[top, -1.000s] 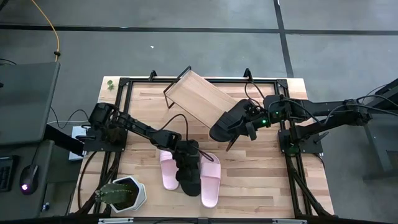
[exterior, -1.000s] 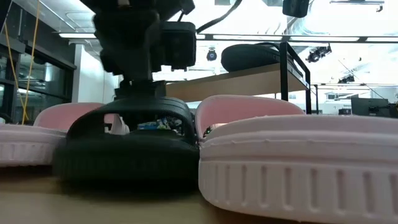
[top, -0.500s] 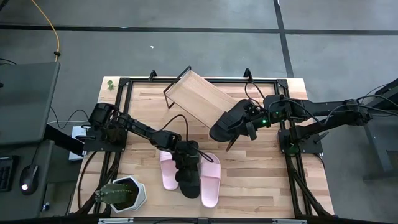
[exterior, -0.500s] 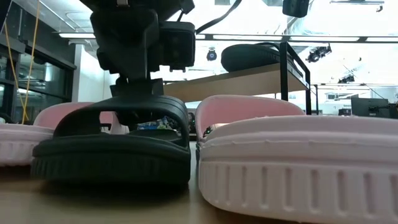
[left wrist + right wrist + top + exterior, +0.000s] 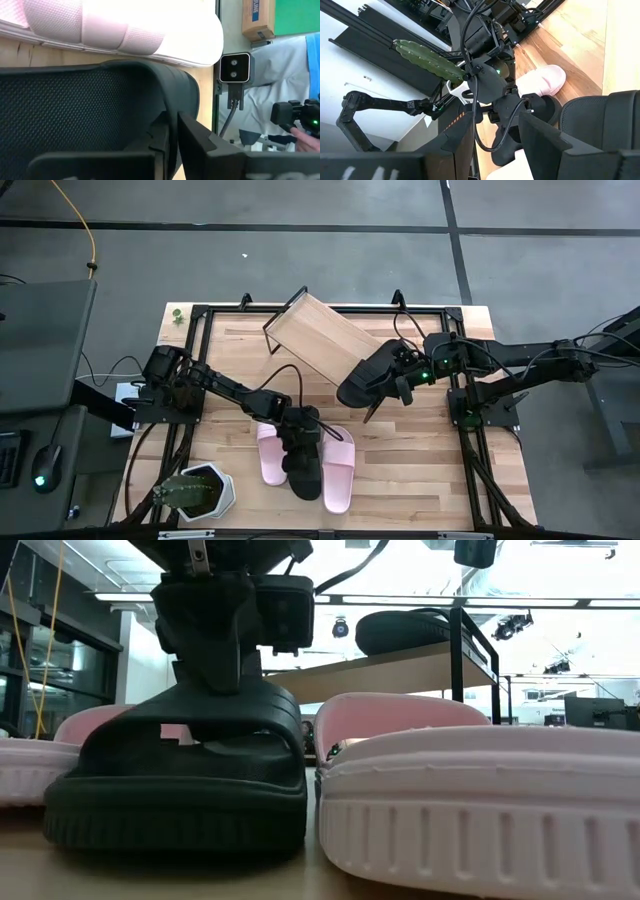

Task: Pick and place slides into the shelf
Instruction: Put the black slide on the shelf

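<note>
Grey floor surrounds my wooden tabletop, and bright ceiling lights glare behind everything in the low view.

My left pincer is down on the black slide that lies between the two pink slides, with its fingers pressed together on the wide strap, one inside it and one outside. In the low view the sole sits flat on the wood and nothing is lifted yet. The pink slide on one side nearly touches the black one; the other pink one is just beside it too.

My right pincer hangs near the lower end of the shelf, part open and empty beside the second black slide, close over the slanted board. I judge that one has already been set down.

My worries: the left grip is on soft strap material, so the slide may swing or droop toe-down when I raise it, and could clip a pink neighbour and drag it off line. If the strap slips, it drops. The shelf is tilted and smooth, so a slide set too high may slip down the board. Both arms head for the same shelf, so I must stagger them. The cactus pot stays well apart.
</note>
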Tool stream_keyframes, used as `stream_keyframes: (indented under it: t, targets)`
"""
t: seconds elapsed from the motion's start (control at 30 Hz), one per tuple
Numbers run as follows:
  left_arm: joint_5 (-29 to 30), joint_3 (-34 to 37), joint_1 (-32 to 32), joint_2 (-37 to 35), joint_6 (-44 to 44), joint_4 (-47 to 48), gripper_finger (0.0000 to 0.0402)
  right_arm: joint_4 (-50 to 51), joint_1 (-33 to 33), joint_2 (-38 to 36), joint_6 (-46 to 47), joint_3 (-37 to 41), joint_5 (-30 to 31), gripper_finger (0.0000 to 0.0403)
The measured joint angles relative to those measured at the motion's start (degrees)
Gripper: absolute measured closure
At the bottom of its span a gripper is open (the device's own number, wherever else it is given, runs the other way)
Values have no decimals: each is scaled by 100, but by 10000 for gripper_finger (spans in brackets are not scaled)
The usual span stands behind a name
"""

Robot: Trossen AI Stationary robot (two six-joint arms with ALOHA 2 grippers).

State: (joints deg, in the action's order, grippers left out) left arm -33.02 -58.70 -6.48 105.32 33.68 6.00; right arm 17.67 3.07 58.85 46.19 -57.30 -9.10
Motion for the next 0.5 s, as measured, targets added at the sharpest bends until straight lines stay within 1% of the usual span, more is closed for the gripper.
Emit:
stream_keyframes:
  t: [0.07,0.2,0.33,0.5]
  targets:
    - [-65,0,0,0,57,0,373,0,-2,2,-5,0,0,256]
    - [-327,0,-21,-2,177,13,394,0,0,2,-13,0,0,256]
    - [-427,0,-117,-2,281,11,389,2,-2,1,-24,0,0,256]
    - [-517,-106,-254,-2,281,35,397,4,-1,1,-34,0,0,256]
